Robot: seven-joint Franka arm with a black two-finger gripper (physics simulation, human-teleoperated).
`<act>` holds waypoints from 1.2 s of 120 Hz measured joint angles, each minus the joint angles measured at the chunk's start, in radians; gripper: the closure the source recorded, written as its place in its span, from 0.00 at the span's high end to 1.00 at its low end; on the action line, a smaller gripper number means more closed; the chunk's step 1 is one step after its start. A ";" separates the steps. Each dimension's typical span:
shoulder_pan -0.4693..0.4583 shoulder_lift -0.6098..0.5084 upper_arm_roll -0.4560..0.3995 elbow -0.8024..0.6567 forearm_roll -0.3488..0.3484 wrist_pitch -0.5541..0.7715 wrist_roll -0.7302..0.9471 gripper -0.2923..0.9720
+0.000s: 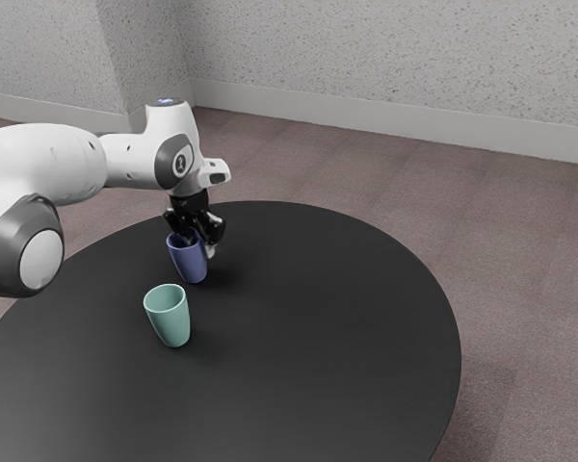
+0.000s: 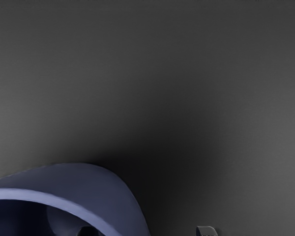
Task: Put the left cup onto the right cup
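Blue cup has its rim partly hidden by hand.

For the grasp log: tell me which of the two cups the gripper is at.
The blue cup, right beneath the gripper, which is at its rim. The green cup stands apart, alone, nearer the exterior view's lower edge.

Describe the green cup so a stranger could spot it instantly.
Look at the round black table with two cups. The green cup is the pale mint one standing alone, nearer the camera; the blue cup has the tool at its rim.
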 joint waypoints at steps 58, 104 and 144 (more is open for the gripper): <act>0.000 -0.005 0.000 -0.001 0.001 0.013 -0.003 0.16; 0.003 -0.072 0.000 -0.040 0.012 0.002 -0.011 0.15; 0.002 -0.234 0.000 -0.154 0.021 -0.011 -0.016 0.15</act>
